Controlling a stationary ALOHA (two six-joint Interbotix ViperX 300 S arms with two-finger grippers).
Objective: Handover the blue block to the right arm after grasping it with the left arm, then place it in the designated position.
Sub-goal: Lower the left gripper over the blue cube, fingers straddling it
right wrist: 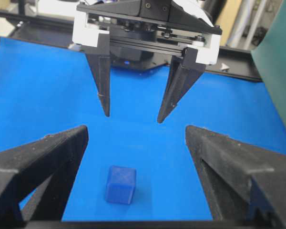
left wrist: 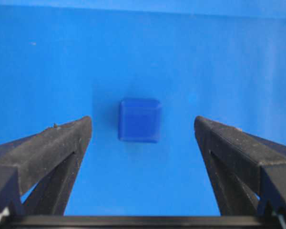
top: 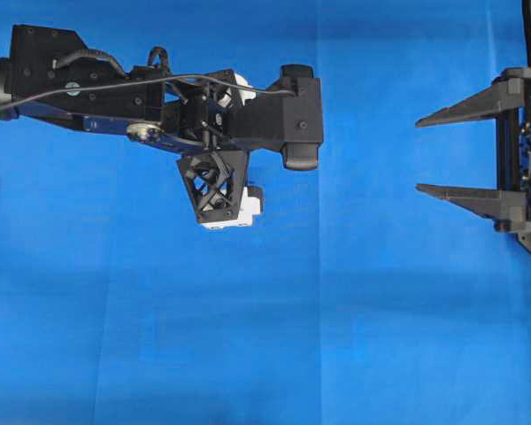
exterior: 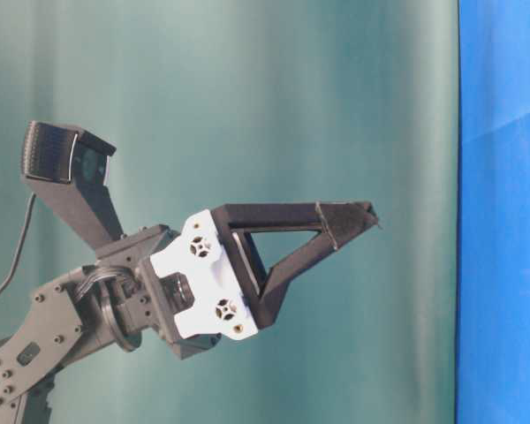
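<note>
Nothing is done yet: the block (left wrist: 139, 119) lies free on the blue worktop (top: 265, 354) near its middle, below the left gripper (right wrist: 132, 117), whose jaws gape empty. The right gripper (top: 420, 155) waits at the right edge, jaws wide, empty. Grasp, handover and placing remain.

The black left arm with white plastic brackets (top: 159, 97) reaches in from the left of the overhead view, wrist bent downward, its hand (right wrist: 132, 117) pointing down with both long black fingers spread wide. The black right arm's hand (top: 418, 155) rests level, fingers wide apart, holding nothing.
</note>
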